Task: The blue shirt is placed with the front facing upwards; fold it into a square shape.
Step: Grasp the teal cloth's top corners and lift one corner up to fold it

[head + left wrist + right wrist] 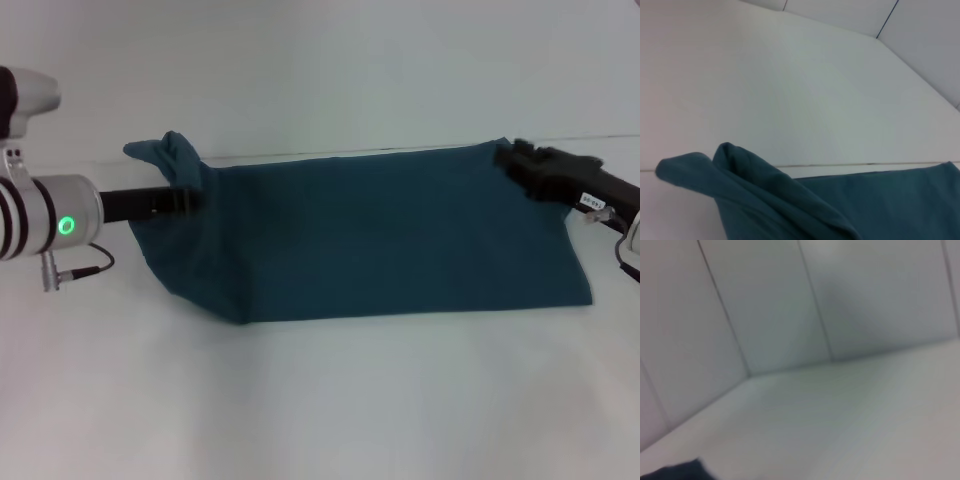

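The near part of the white table is bare from side to side, a broad open strip in front of the cloth. Beyond it lies the blue shirt, spread as a wide band across the middle of the table, plain teal side up with no lettering showing. Its near edge runs fairly straight, slanting a little toward the right, and ends in a sharp corner on the right.

At the shirt's left end the left gripper reaches in from the left edge of the table, its dark tip buried in the fabric, which is bunched and lifted into a loose peak toward the far left corner. I cannot tell how its fingers stand. At the far right corner of the shirt the right gripper sits against the cloth's top edge; whether it pinches the fabric I cannot tell either.

The head view shows the whole layout; the left wrist view adds only a close look at the raised fold of the shirt, rounded and doubled over, with the table's far edge behind it. The right wrist view gives little: blurred wall panels, table surface and a dark scrap in one corner.

Behind the shirt a broad stretch of white surface remains before the wall.
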`<state>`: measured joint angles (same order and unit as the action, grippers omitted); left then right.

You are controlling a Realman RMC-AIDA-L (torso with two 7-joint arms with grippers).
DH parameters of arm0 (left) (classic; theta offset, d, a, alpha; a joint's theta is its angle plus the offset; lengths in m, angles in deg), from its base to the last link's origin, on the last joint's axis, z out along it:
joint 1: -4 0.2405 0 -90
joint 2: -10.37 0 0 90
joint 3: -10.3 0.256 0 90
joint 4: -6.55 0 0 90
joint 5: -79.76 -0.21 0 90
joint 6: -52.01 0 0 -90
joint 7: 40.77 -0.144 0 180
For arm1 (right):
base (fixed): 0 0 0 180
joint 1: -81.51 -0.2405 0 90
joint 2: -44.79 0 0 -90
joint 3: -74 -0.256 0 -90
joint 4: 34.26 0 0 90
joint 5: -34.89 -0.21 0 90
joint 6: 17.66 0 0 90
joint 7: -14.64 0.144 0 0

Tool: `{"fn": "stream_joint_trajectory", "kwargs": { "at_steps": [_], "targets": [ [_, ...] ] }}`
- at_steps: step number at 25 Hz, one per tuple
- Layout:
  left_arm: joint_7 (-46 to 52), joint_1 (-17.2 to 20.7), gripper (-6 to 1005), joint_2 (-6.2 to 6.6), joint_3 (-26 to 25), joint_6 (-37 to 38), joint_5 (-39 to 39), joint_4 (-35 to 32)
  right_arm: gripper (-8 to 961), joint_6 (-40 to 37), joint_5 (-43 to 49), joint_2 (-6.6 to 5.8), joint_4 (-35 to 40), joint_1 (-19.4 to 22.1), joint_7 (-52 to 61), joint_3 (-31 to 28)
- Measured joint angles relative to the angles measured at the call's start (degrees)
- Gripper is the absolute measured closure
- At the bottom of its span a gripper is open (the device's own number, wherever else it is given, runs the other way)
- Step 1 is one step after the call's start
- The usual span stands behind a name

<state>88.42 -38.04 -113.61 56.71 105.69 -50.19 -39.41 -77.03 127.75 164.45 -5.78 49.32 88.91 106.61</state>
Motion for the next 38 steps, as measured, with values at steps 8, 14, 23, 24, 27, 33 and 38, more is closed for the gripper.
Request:
{"fn": "stream_joint_trajectory", "kwargs": {
  "at_steps": [8,14,23,24,27,33,38],
  "targets": [
    [2.6,1.8,996,-0.24,0.0,4.8,0.9,-6.6,740,-1.1,-18.5,0.51,-14.9,-1.4,-32.2,0.5],
    [2.7,2.8,996,-0.37,0.1,9.7,4.3,-11.6,931,-1.4,-19.0,0.79,-24.4,-5.9,-42.7,0.4],
    [9.9,7.3,996,-0.38,7.5,13.1,7.6,-25.2,929,-0.2,-18.8,1.15,-31.5,-10.9,-44.3,0.1],
    [10.8,8.0,996,-0.36,8.7,13.1,7.7,-26.7,929,0.5,-18.8,1.16,-32.2,-11.5,-44.3,0.1],
    [11.6,8.9,996,-0.34,9.9,13.4,8.1,-28.3,929,3.2,-18.7,1.2,-34.3,-13.8,-44.0,0.1],
    [11.7,10.1,996,-0.42,10.0,13.8,8.7,-28.3,928,8.7,-15.6,1.28,-38.0,-19.2,-43.7,0.1],
    [11.7,11.0,996,-0.38,9.9,13.8,10.5,-29.1,928,12.3,-12.0,1.47,-40.7,-23.2,-42.6,0.0]
  ]
}}
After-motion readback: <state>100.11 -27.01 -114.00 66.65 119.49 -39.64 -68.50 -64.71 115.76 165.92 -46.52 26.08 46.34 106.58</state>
